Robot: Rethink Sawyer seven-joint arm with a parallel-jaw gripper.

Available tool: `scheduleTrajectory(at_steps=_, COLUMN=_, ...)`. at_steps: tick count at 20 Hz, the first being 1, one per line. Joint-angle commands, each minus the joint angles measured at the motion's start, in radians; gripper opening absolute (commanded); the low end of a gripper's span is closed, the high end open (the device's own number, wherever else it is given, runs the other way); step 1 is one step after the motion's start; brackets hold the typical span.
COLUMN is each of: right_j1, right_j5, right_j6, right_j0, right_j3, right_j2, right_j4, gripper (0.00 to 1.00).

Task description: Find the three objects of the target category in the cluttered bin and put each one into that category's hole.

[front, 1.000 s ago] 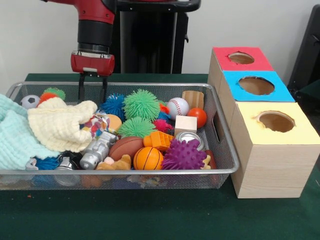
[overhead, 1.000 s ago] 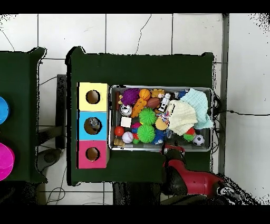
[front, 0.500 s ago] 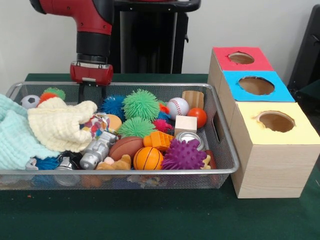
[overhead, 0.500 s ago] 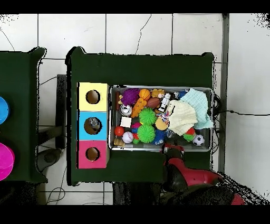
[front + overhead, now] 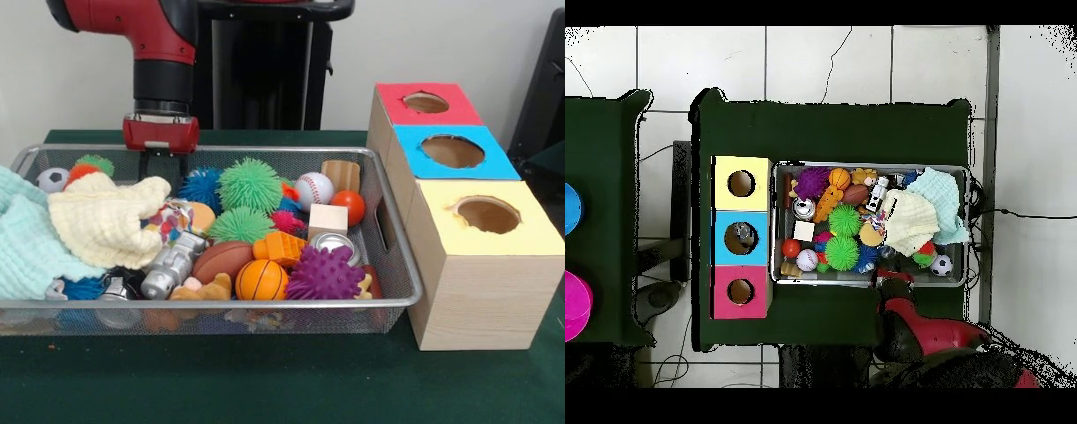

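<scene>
Bin (image 5: 402,291): wire mesh basket on the green table (image 5: 265,380), filling most of its middle and left as seen from the front; packed full.
Wrappers: none can be made out in either view; whether any lie under the clutter cannot be told.
Cloths: a cream cloth (image 5: 106,221) is heaped over the bin's left part, lying partly on a pale green cloth (image 5: 22,238) that spills over the left end; they cover whatever lies below.
Toys on top: green spiky ball (image 5: 250,184), blue spiky ball (image 5: 201,187), baseball (image 5: 313,190), wooden cube (image 5: 327,220), purple spiky ball (image 5: 324,274), basketball (image 5: 261,280), football (image 5: 222,260), silver robot toy (image 5: 170,265), and a can (image 5: 335,244) just behind the purple ball.
Far left corner of bin: a small soccer ball (image 5: 53,179) against the mesh.
Gripper (image 5: 161,159): hangs at the bin's far rim, behind the cream cloth and beside the blue spiky ball; its fingers show above the cloth, spread open.
Arm (image 5: 915,330): in the overhead view it reaches in from the table's robot-side edge to the bin's rim.
Boxes: three wooden boxes stand in a row just right of the bin, toward the table's right edge: yellow top (image 5: 485,225) nearest the camera, blue top (image 5: 452,152) in the middle, red top (image 5: 425,103) farthest; each has a round hole.
</scene>
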Motion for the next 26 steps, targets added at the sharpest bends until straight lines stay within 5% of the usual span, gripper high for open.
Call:
scheduleTrajectory(at_steps=1, right_j1=0.029, right_j5=-0.067, right_j6=0.133, right_j0=-0.029, right_j3=-0.130, right_j2=0.137, right_j4=-0.071, gripper=1.00)
scheduleTrajectory(at_steps=8, right_j1=0.012, right_j5=-0.079, right_j6=0.118, right_j0=-0.027, right_j3=-0.127, right_j2=0.128, right_j4=-0.086, gripper=1.00)
scheduleTrajectory(at_steps=9, right_j1=0.011, right_j5=-0.078, right_j6=0.119, right_j0=-0.029, right_j3=-0.126, right_j2=0.129, right_j4=-0.086, gripper=0.00)
scheduleTrajectory(at_steps=20, right_j1=-0.031, right_j5=-0.091, right_j6=0.100, right_j0=-0.001, right_j3=-0.095, right_j2=0.091, right_j4=-0.054, gripper=0.00)
scheduleTrajectory(at_steps=26, right_j1=-0.127, right_j5=-0.086, right_j6=0.091, right_j0=0.058, right_j3=-0.010, right_j2=0.004, right_j4=0.018, gripper=0.00)
